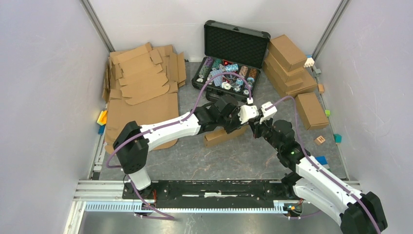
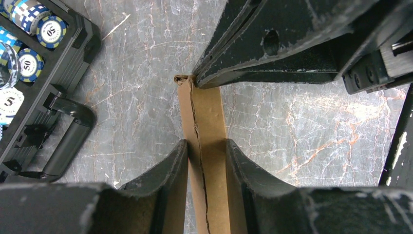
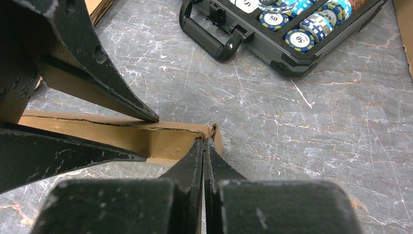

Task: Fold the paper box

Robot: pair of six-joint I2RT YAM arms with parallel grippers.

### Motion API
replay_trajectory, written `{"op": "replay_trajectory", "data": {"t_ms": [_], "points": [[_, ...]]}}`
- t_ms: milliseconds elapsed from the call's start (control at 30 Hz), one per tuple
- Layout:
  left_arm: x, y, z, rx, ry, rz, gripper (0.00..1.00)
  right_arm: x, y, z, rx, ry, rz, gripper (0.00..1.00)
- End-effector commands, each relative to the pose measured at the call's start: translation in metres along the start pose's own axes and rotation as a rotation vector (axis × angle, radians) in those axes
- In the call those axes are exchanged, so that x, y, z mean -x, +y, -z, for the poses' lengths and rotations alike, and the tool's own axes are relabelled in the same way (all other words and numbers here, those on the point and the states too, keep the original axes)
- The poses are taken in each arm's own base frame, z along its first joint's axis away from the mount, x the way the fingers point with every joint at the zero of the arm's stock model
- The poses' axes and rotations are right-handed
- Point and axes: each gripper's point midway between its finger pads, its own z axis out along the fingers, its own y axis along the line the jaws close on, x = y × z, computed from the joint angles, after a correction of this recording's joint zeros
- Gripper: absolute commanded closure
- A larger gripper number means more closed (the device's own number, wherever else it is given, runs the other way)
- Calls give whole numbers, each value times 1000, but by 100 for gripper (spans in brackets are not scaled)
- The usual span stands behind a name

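Both sets of jaws busy: left gripper [image 2: 207, 145] clamps the nearly formed box [image 2: 208, 109] while right gripper [image 3: 203, 142], closed, prods its right end, final tuck seemingly unfinished.

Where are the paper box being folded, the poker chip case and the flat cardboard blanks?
paper box [image 1: 219, 137]: top external view, its visible long brown side.
poker chip case [image 1: 236, 45]: top external view, inside of its raised lid.
flat cardboard blanks [image 1: 141, 80]: top external view, the topmost blank.
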Motion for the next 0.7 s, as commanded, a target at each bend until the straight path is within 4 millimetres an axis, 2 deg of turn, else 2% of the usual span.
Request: {"op": "replay_trajectory", "data": {"t_ms": [0, 200, 433, 600, 667], "points": [[-40, -6, -8, -15, 145, 19, 65, -40, -6, 5, -26, 128, 19, 100], [-41, -5, -8, -10, 149, 18, 63, -35, -13, 7, -60, 135, 55, 100], [-41, -5, -7, -12, 147, 23, 54, -58, -8, 7, -25, 176, 39, 100], [-41, -5, -7, -11, 145, 34, 42, -67, -6, 9, -16, 192, 30, 100], [-41, -4, -7, -12, 142, 47, 40, -71, -7, 10, -17, 197, 29, 100]]}}
